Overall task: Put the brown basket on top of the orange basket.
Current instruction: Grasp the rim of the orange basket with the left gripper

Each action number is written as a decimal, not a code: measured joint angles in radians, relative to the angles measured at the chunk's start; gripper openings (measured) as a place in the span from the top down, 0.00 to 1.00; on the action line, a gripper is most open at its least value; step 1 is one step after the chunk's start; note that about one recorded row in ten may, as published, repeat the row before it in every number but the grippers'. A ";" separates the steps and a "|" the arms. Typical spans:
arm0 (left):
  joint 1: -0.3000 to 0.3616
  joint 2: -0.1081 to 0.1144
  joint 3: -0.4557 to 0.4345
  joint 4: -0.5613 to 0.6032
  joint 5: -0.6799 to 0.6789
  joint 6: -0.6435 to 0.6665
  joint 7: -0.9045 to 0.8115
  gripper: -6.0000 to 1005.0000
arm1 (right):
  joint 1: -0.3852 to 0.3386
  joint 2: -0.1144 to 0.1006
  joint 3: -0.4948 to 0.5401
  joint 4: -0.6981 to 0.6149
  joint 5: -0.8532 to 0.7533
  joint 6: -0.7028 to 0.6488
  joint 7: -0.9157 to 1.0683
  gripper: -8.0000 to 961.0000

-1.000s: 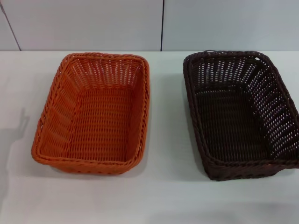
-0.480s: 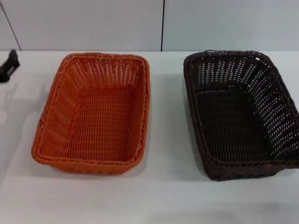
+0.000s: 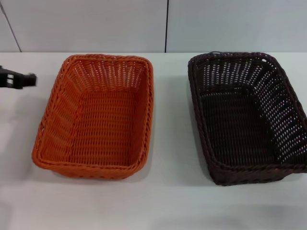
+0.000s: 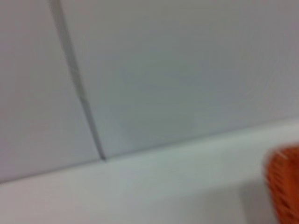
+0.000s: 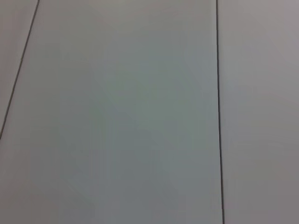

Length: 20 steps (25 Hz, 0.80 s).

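The orange basket (image 3: 96, 117) sits on the white table (image 3: 168, 206), left of centre in the head view, with nothing inside. To its right, a hand's width away, stands the brown basket (image 3: 247, 117), likewise with nothing in it. My left gripper (image 3: 18, 79) reaches in from the left edge of the head view, hanging above the table just left of the orange basket's far corner and not touching it. A corner of the orange basket (image 4: 285, 184) shows in the left wrist view. My right gripper is out of view; its wrist view holds only wall panels.
A pale panelled wall (image 3: 168, 24) rises right behind the table's far edge. The brown basket's right side runs off the head view's right edge.
My left gripper has come into the head view from the left edge and moved right toward the orange basket. Both baskets stay where they were.
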 joint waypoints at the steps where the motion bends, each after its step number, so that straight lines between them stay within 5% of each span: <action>1: -0.021 -0.029 -0.041 -0.035 0.003 -0.085 0.061 0.16 | 0.002 0.000 0.000 0.000 0.000 0.000 0.010 0.14; 4: -0.046 -0.050 -0.059 -0.117 0.009 -0.205 0.115 0.16 | 0.006 -0.001 0.002 0.003 0.000 0.001 0.026 0.14; 7: -0.054 -0.046 -0.044 -0.174 0.007 -0.246 0.098 0.16 | 0.008 -0.001 0.002 0.006 0.000 0.001 0.028 0.14; 20: -0.108 -0.051 -0.009 -0.093 -0.003 -0.316 0.074 0.16 | 0.000 -0.002 0.000 0.007 -0.001 0.001 0.028 0.14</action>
